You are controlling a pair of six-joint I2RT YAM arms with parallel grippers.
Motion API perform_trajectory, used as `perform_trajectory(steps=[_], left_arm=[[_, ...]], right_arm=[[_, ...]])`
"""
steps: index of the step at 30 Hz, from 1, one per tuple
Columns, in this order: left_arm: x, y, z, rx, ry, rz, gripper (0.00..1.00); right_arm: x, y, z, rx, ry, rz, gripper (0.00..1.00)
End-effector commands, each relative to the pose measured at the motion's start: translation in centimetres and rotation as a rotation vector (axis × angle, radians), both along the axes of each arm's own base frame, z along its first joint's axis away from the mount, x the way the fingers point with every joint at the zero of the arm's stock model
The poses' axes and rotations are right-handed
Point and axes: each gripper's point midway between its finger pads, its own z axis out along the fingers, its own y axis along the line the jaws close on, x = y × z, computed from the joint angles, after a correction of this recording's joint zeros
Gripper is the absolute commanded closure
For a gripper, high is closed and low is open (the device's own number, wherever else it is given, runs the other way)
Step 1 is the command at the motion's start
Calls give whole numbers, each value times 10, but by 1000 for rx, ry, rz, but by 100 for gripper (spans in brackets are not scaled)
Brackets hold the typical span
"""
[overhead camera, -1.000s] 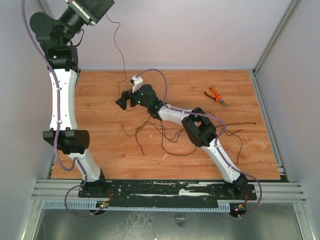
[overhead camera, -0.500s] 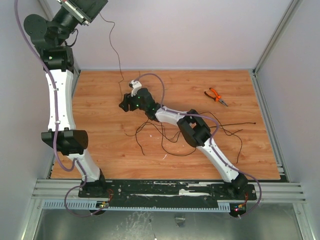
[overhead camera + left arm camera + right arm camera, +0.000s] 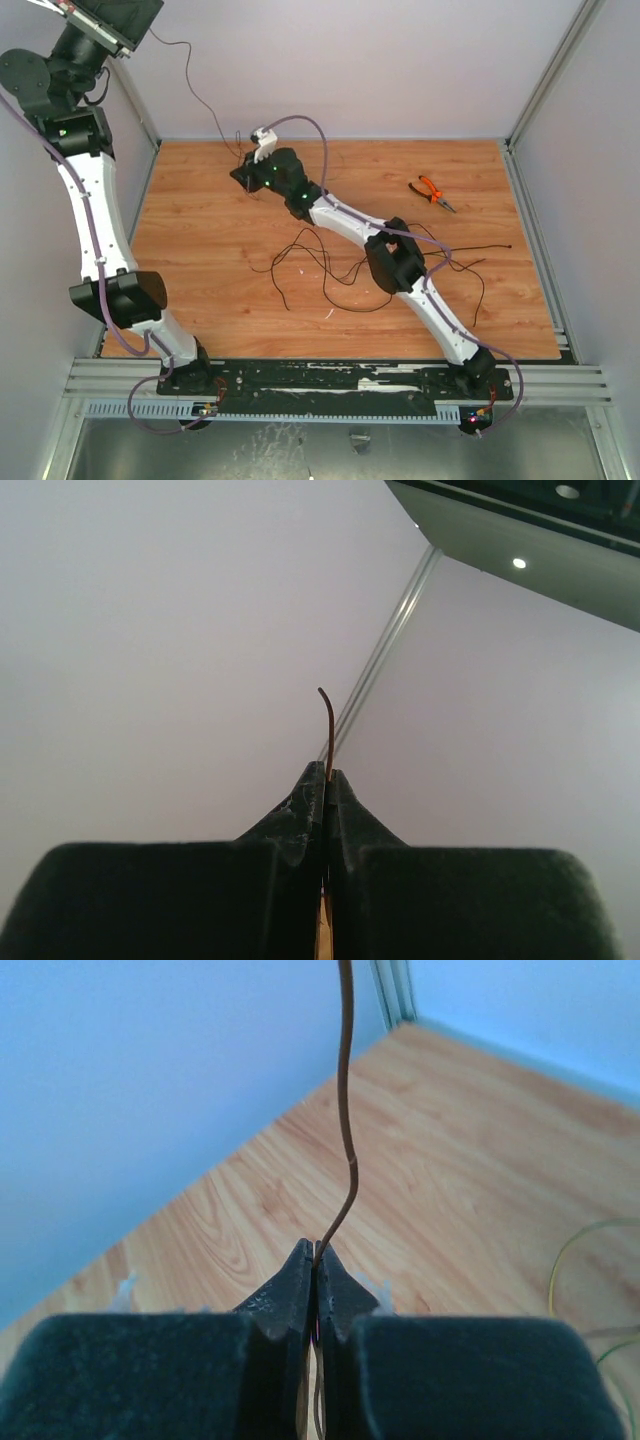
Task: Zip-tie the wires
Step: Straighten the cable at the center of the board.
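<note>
High over the far-left corner of the bench (image 3: 200, 260), the left claw (image 3: 325, 778) was clenched on the tip of one wire strand (image 3: 345, 1060), a short stub poking out past its tips. From there the strand's long axis slanted down and rightward, slack and bent, to the right claw (image 3: 315, 1255), pinched shut on it low by the far edge. The rest of the wires (image 3: 330, 270) lay tangled mid-bench, nearer the right arm, with stray ends trailing toward the right edge.
</note>
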Motion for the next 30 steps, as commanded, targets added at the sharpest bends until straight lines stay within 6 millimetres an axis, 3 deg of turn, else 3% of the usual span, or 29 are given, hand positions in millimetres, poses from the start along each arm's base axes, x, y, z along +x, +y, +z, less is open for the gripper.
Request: perform_trajectory(steps=[1, 4, 8, 14, 18, 22, 27, 30], left_arm=[[-32, 2, 13, 31, -63, 5, 100], [-34, 6, 11, 30, -63, 11, 100], [-34, 7, 7, 28, -57, 9, 100], [-29, 11, -3, 18, -34, 16, 100], [-29, 23, -14, -22, -13, 27, 100], [-30, 29, -26, -33, 7, 50, 100], [-36, 32, -53, -33, 28, 127, 100], [-45, 29, -68, -41, 40, 152, 100]], right_arm=[[-12, -28, 170, 207, -196, 27, 100], [-21, -52, 222, 315, -197, 73, 100], [-40, -79, 273, 446, -182, 180, 100], [-60, -106, 319, 507, -219, 266, 100], [-51, -128, 326, 441, -205, 208, 100], [-25, -162, 314, 240, -209, -14, 100], [-7, -242, 288, -22, -193, -359, 100], [-10, -300, 261, -224, -173, -564, 100]])
